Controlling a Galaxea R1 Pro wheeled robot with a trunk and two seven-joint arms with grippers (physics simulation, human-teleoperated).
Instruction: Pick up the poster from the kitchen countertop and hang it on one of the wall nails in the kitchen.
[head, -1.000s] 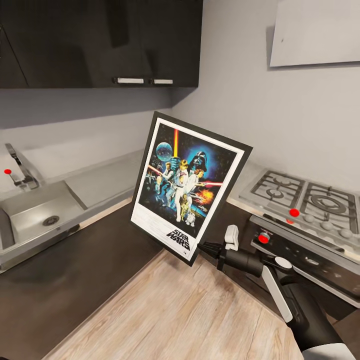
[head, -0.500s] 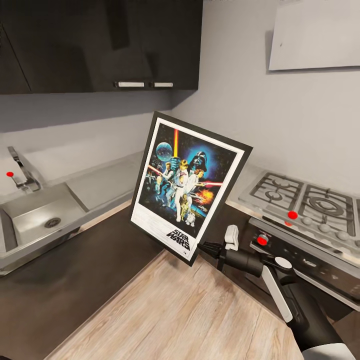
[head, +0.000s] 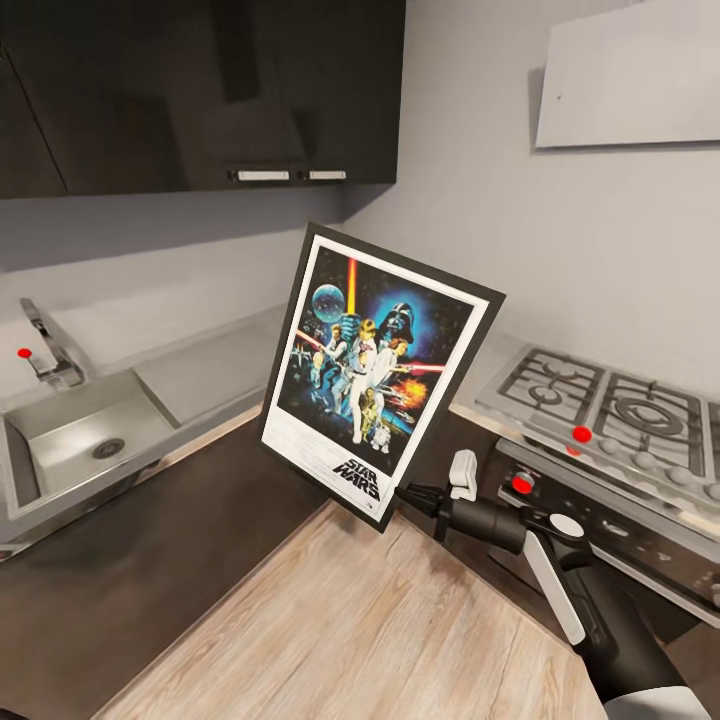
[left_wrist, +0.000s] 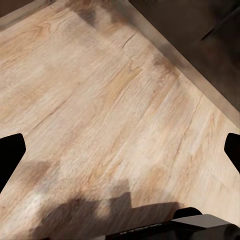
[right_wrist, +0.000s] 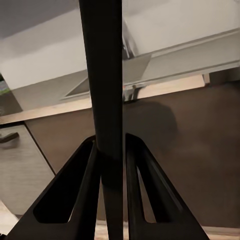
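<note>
The poster (head: 380, 368), black-framed with a white border and a "STAR WARS" logo, is held upright and slightly tilted in the air over the floor, in front of the counter corner. My right gripper (head: 404, 494) is shut on its lower right corner. In the right wrist view the poster (right_wrist: 102, 75) shows edge-on as a dark bar clamped between the two fingers (right_wrist: 89, 175). The pale grey kitchen countertop (head: 215, 362) runs behind it above dark cabinet fronts. My left gripper (left_wrist: 120, 150) is open over the wood floor (left_wrist: 100, 90), its dark fingertips (left_wrist: 10, 155) far apart.
A steel sink (head: 80, 440) with a faucet (head: 45, 350) sits in the counter at the left. A gas stove (head: 600, 400) stands at the right. Dark upper cabinets (head: 200, 90) hang above, and a white panel (head: 630, 75) is on the right wall.
The whole head view has shifted a little: cabinets sit lower, the sink further right, the stove further left. The poster and right gripper keep their place in the picture.
</note>
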